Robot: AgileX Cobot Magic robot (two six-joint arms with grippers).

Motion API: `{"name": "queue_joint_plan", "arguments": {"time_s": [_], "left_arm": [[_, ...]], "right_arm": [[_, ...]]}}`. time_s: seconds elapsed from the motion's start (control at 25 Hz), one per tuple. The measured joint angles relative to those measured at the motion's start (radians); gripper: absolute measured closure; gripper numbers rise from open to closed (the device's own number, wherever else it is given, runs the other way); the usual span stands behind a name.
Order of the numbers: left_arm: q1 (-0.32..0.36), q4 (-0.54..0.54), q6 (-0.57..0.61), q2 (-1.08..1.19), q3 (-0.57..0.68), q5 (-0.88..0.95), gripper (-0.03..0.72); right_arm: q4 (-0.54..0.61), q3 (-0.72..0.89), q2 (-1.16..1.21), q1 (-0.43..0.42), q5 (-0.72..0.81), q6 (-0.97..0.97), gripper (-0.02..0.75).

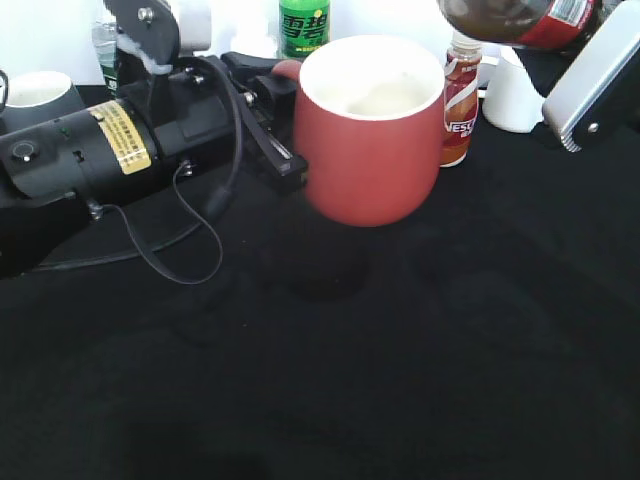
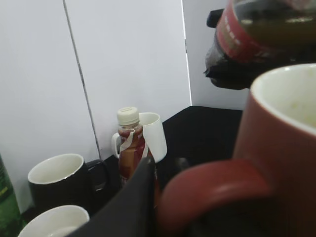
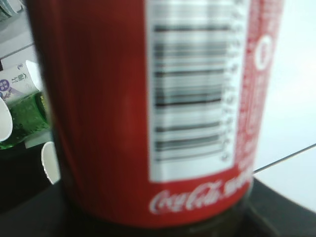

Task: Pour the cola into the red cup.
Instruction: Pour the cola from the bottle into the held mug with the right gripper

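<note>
From the exterior view you see the red cup [image 1: 372,135] lifted clear of the black desk [image 1: 400,380], its shadow on the cloth below it. The left gripper [image 1: 272,130] is clamped on the cup's handle at the cup's left side. Above the cup's right rim, the cola bottle [image 1: 520,18] lies tilted at the top edge of the picture, with a pale part of the right arm [image 1: 592,85] below it; you cannot tell here how the right gripper stands.

The left wrist view gives you what the exterior view does not: the handle [image 2: 212,190] close up, and the cola hanging right over the cup's white inside. It also shows a coffee bottle [image 2: 131,148], a white mug [image 2: 153,136] and a black mug [image 2: 61,180] by the wall.

The right wrist view shows you the bottle's red label [image 3: 148,108] and barcode; the gripper's fingers are out of sight.
</note>
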Motion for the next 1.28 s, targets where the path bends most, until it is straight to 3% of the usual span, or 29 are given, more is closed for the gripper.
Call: {"name": "queue_joint_plan", "arguments": {"time_s": [1.28], "left_arm": [[0.008,-0.023,0.002,0.0,0.0,0.072,0.606]], "right_arm": [[0.084,0.0,0.0,0.0,-0.005,-0.393,0.324]]}}
